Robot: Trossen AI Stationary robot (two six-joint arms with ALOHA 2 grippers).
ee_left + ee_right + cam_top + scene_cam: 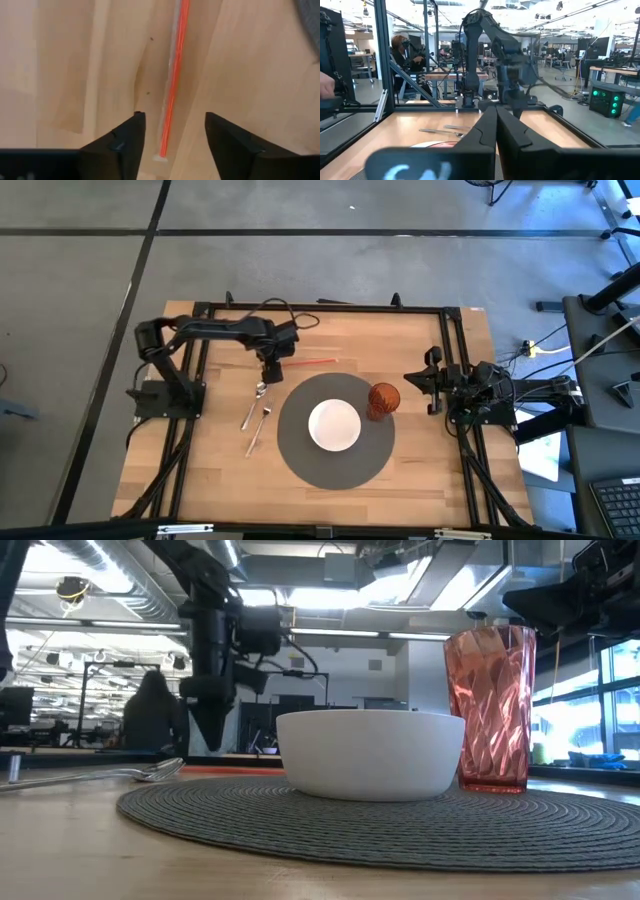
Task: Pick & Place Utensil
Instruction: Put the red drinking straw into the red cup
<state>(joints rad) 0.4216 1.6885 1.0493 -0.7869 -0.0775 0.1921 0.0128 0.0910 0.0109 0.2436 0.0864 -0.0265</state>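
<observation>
Above the far part of the counter (pixel 420 340), just behind the round grey placemat (pixel 300 465), the left hand (pixel 271 370) hangs nose-down over a thin orange-red utensil (pixel 174 85) that lies flat on the wood. It looks like a slim stick or straw, though I cannot tell exactly which; it is probably very light, fairly stiff and smooth, so it could skid or roll out of a loose pinch. Because it lies so low, the fingertips would likely need to reach right down to the counter and close across its narrow width, a little in from the near end where the wrist view already frames it. The left hand's fingers (pixel 125 145) are spread apart, one on each side of the stick, touching nothing and holding nothing. A spoon (pixel 256 402) and a fork (pixel 259 428) lie just left of the mat, which carries a white bowl (pixel 334 424) and a red tumbler (pixel 382 400). The right hand (pixel 432 380) waits at the counter's right edge with its fingers pressed together, empty.
</observation>
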